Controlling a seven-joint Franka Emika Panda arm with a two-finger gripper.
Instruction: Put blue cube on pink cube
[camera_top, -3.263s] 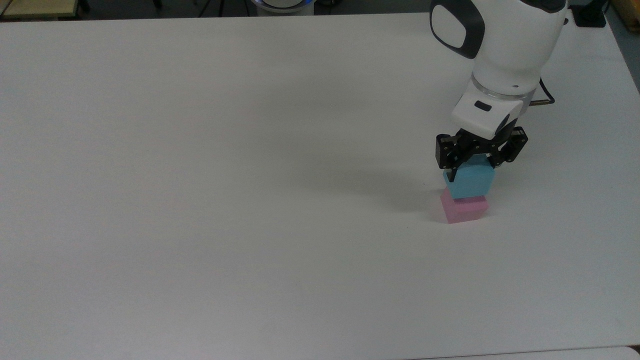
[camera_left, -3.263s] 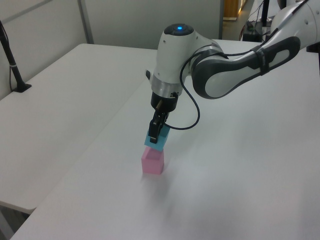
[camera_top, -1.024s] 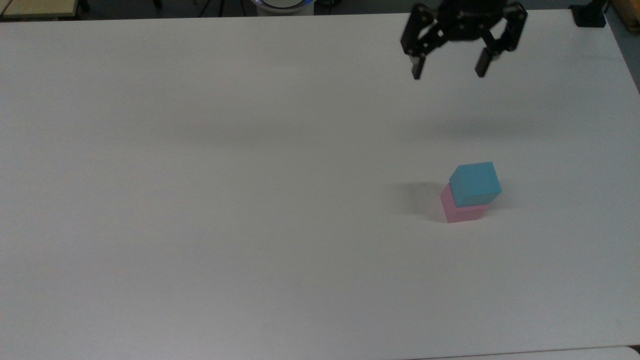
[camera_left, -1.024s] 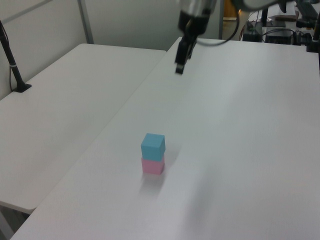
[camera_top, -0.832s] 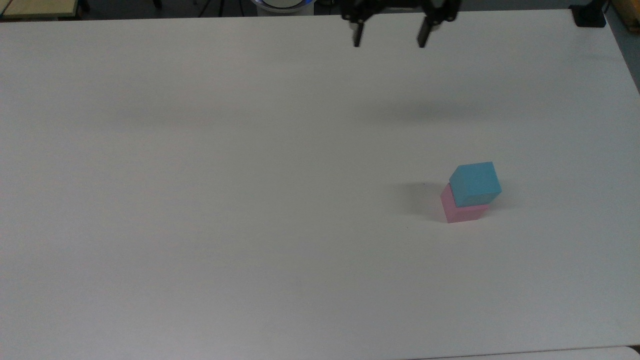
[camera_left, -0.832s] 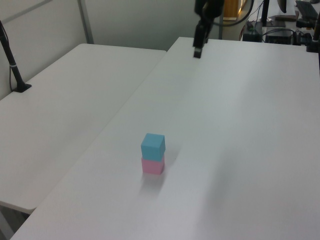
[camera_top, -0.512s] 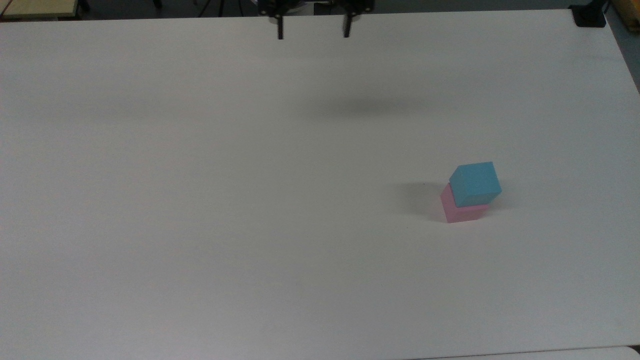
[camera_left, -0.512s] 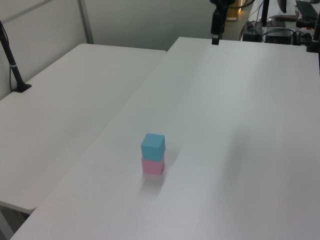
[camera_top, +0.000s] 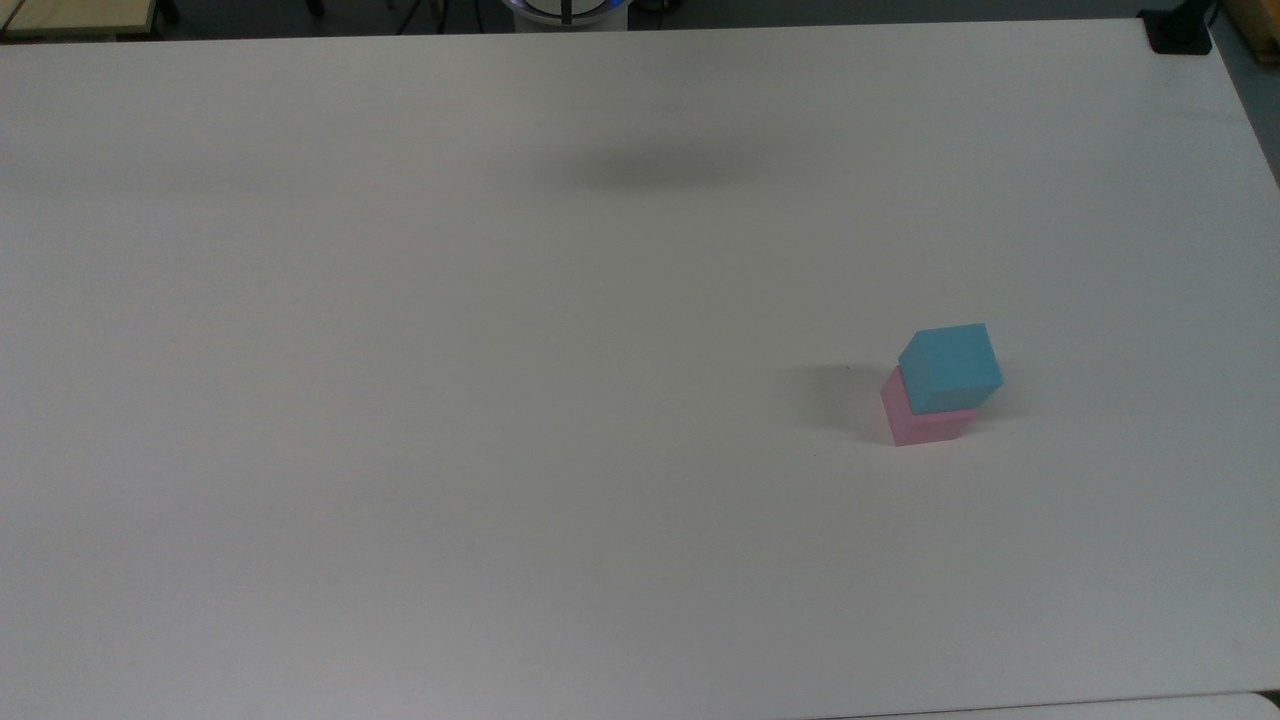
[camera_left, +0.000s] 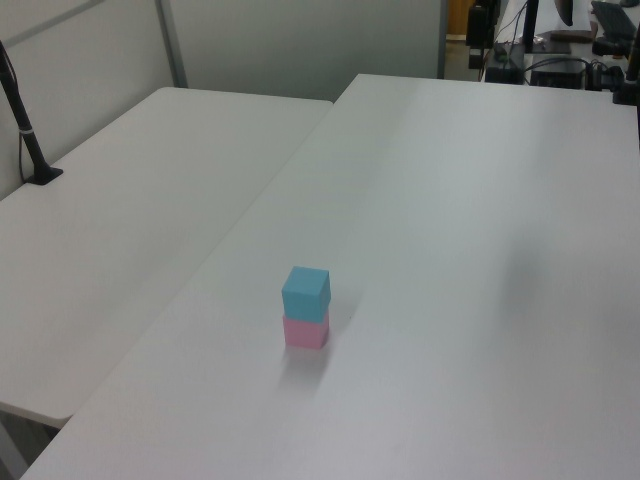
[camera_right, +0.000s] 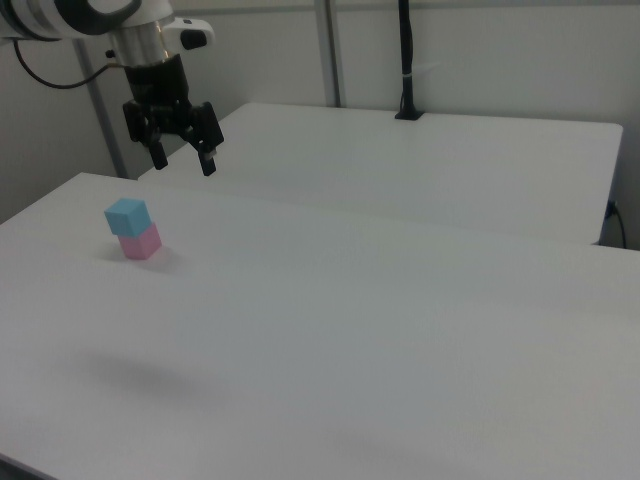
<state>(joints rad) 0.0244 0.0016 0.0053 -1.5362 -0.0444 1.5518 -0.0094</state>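
**Blue cube stacked on pink cube, claw empty above the worktop**

The blue cube (camera_top: 950, 366) sits on top of the pink cube (camera_top: 925, 421) on the white worktop (camera_top: 500, 400), nearer the top view's right edge than its left. The left view shows the blue cube in line with the pink one's faces. In the right view the claw (camera_right: 183, 158) hangs in the air, fingers (camera_right: 208, 161) spread wide and holding nothing, apart from the stack.

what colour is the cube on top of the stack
Light blue. The top cube sits on a pink cube, clearest in the top view.
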